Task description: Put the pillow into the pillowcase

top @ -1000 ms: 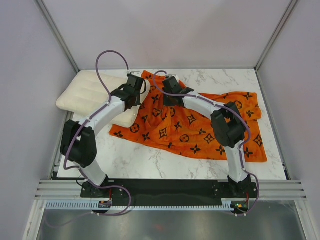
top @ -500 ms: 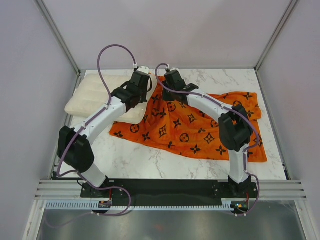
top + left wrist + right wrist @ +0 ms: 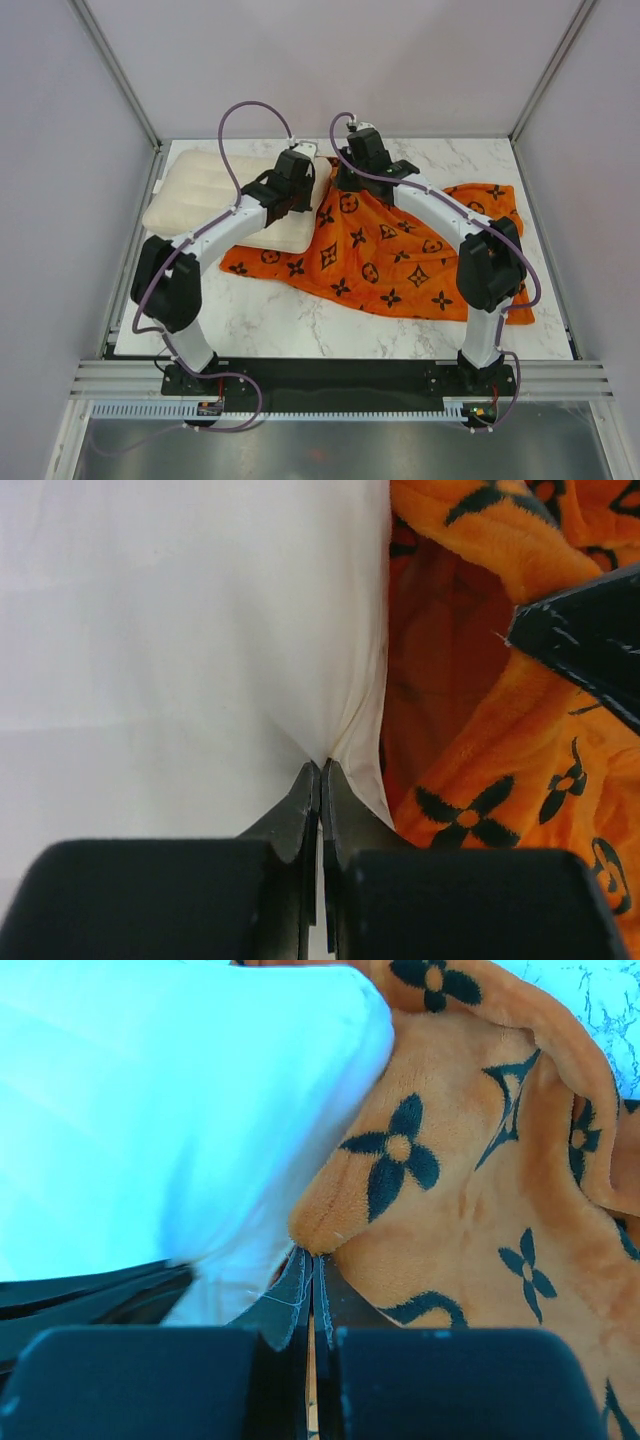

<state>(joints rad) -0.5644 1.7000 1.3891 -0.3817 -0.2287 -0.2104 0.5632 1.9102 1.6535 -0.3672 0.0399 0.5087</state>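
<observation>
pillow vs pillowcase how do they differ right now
The pillow is plain cream and ridged; the pillowcase is orange with black motifs. The pillow is plump, the pillowcase limp and wrinkled. Shared: a shut pincer pinches each, left pincer on pillow, right pincer on pillowcase.

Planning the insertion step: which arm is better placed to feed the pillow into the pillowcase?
Left. The left claw is shut on the pillow right beside the pillowcase opening; the right claw only pinches the pillowcase's rim.
</observation>
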